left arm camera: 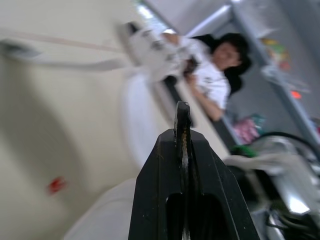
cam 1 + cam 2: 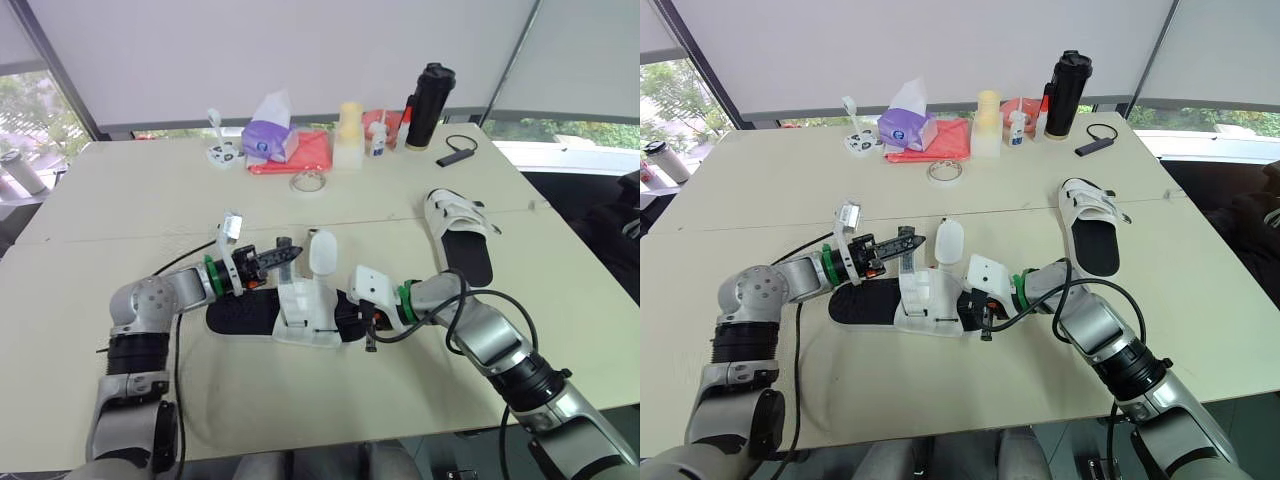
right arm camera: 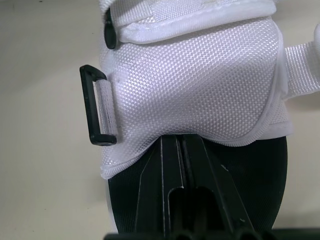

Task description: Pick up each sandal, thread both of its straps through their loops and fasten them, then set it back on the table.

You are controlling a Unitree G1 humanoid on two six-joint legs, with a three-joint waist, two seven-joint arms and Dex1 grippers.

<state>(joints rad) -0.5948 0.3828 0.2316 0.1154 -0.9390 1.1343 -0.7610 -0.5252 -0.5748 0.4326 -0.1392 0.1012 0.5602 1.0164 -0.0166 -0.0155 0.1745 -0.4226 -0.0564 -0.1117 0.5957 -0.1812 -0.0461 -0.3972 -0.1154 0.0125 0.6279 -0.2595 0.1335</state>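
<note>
**Two closed grippers, one loose strap: where it could slip**

Both sandals lie on the table (image 2: 150, 190). The open sandal (image 2: 300, 308) is at lower centre of the head view, and the second sandal (image 2: 460, 235) is at the right with its straps across.

The left gripper (image 2: 283, 254) has its fingers pressed together. Its tip is just beside the free strap (image 2: 321, 250), which stands up at centre frame. The right gripper (image 3: 181, 144) also has its fingers together, lying on the black footbed and running in under the white upper.

**Risks, as I judge them**
- The strap looks ungripped. A pinch that is slightly off would push it aside rather than catch it.
- The loop (image 3: 97, 105) lies flat at the sandal's edge, close to the table. A strap end arriving at a slant would probably butt against the bar rather than pass through.
- If the right gripper is only tucked under the upper, any pull on the strap could slide or twist the sandal.
- A lift might let the sandal drop off the fingers.
- The cable curling by the right wrist could snag.

**Hard to make out**
- The right fingertips are hidden under the upper, so I cannot tell whether they nip anything.
- I cannot tell whether the left tip touches the strap.
- The left wrist view is smeared, and a person (image 1: 215, 75) at its upper right is only vaguely visible.
- The sandal's other strap cannot be told apart.
</note>
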